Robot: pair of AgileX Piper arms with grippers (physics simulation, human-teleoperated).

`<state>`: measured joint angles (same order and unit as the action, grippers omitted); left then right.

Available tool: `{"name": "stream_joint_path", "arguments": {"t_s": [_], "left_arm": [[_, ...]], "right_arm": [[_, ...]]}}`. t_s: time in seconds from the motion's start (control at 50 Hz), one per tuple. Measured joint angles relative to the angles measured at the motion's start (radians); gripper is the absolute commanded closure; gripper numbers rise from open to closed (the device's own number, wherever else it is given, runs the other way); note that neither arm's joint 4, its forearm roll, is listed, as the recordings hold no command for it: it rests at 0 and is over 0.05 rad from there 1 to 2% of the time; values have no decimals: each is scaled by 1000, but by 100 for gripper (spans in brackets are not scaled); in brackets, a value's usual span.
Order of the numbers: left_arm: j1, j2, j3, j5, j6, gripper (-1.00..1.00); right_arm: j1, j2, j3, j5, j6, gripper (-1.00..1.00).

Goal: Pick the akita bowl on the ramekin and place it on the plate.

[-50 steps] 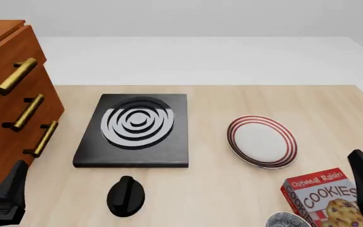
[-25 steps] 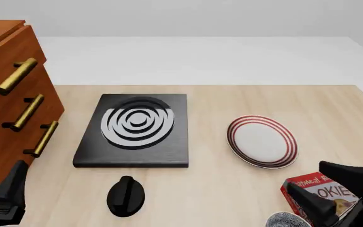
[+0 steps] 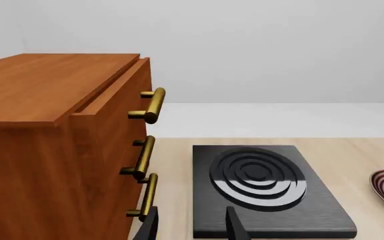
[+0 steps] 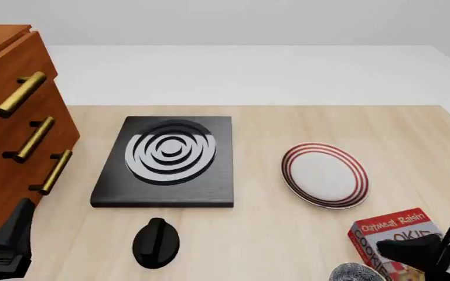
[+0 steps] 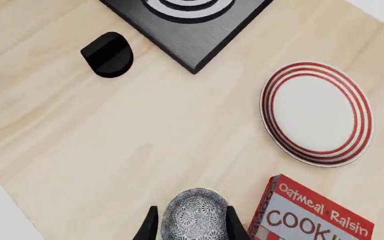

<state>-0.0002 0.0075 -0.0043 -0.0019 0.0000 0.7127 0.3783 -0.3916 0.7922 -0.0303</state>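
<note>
The akita bowl (image 5: 195, 219), small and speckled grey, sits at the table's near edge (image 4: 355, 273), just left of a cookie box. The ramekin is hidden from view. In the right wrist view my right gripper (image 5: 190, 214) is open, with one finger on each side of the bowl and a small gap to each. In the front view that gripper (image 4: 432, 253) is a dark shape over the box's right end. The plate (image 4: 324, 174), white with red rings, lies farther back (image 5: 317, 114) with nothing on it. My left gripper (image 3: 192, 214) is open and holds nothing, low at the left (image 4: 10, 237).
A red cookie box (image 4: 393, 240) lies right of the bowl. A black square slab with white rings (image 4: 168, 161) sits mid-table, with a black knob (image 4: 156, 242) in front of it. A wooden drawer cabinet (image 4: 14, 134) with brass handles fills the left side.
My right arm swung in from the right edge, passed over the cookie box, and now sits lower near the bowl. The left arm and all objects stayed still.
</note>
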Motion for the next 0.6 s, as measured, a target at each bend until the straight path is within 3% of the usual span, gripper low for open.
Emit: {"name": "stream_joint_path", "arguments": {"t_s": [0.14, 0.24, 0.4, 0.6], "left_arm": [[0, 0, 0, 0, 0, -100], [0, 0, 0, 0, 0, -100], [0, 0, 0, 0, 0, -100], [0, 0, 0, 0, 0, -100]], "right_arm": [[60, 11, -92, 166, -7, -100], [104, 34, -100, 213, -2, -100], [176, 103, -80, 201, 16, -100], [242, 193, -11, 102, 46, -100]]}}
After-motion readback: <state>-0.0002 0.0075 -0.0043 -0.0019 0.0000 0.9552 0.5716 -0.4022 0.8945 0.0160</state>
